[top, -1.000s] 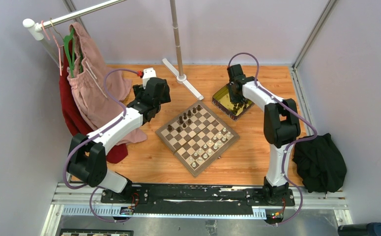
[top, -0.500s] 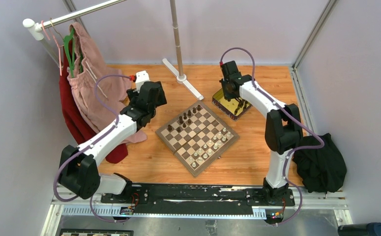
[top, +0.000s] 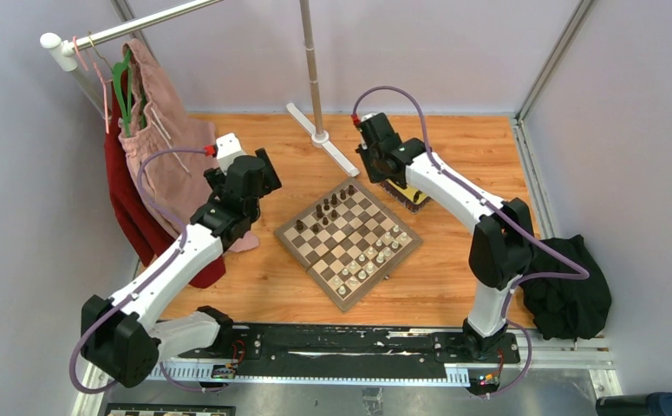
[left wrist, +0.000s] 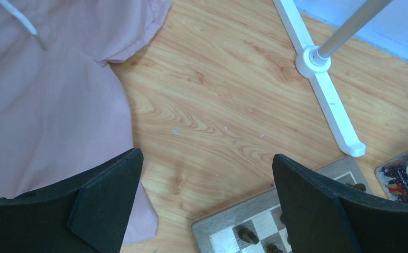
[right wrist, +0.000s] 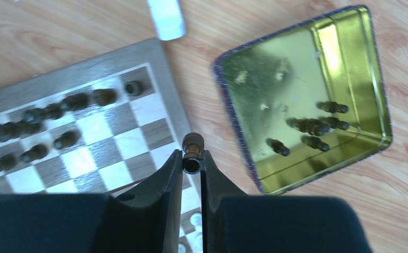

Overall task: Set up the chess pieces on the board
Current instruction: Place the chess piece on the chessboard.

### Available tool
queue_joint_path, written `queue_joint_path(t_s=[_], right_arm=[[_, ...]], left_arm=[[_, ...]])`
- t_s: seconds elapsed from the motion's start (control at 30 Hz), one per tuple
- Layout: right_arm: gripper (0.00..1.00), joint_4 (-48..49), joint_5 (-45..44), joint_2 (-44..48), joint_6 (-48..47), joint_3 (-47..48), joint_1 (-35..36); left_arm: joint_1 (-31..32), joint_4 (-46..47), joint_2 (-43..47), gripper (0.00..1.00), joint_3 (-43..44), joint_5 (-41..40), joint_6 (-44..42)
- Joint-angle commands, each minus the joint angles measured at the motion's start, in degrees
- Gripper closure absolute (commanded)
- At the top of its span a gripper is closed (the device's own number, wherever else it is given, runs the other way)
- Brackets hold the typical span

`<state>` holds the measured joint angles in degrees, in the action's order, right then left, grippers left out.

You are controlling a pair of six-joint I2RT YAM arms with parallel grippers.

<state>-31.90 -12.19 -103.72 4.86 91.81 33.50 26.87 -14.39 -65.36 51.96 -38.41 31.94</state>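
- Two right fingers (right wrist: 176,171) are pressed on a dark brown chess piece (right wrist: 193,149), which pokes out past their tips.
- That piece hangs over the edge of the board (top: 315,210) that faces the tin (right wrist: 275,79), above the strip between the two.
- Several more dark pieces (right wrist: 311,126) lie on their sides in the yellow-gold tin, gathered toward one side.
- On the board, dark chessmen (top: 323,211) stand clustered along its far-left side, and pale chessmen (top: 375,256) stand along the opposite, near-right side; the middle squares are bare.
- The board sits cornerwise on the wooden table (left wrist: 217,95), with the tin just beside its far-right edge; I cannot tell if they touch.
- The left fingers (left wrist: 109,182) are spread wide apart and hold nothing. They hang over bare table just off the board's far-left corner.
- A pink garment (left wrist: 43,105) lies on the table beside the left fingers.
- A white stand foot (left wrist: 325,97) rests on the table beyond the board's far corner.
- A black cloth (top: 566,286) is bunched at the table's right edge, well apart from the board.
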Motion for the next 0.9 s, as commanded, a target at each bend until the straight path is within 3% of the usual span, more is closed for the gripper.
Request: queue_joint_path(t_s=[0.0,0.4,0.87], right_arm=[[1.0,-3.25,-1.07,1.8,-0.83,2.44,4.55],[1.0,-5.84,-0.75,-0.9,-0.56,7.52,14.17],[1.0,-7.56,-0.15,-7.71,-1.75,14.39,22.15]], left_arm=[[0.46,-1.47,4.37,0.0,-1.54,-3.81,1.71],[0.46,-5.06,15.7,0.0,-0.97,-8.04,1.34],[0.46,-5.31,18.4,0.0,5.64,-6.95,-2.76]])
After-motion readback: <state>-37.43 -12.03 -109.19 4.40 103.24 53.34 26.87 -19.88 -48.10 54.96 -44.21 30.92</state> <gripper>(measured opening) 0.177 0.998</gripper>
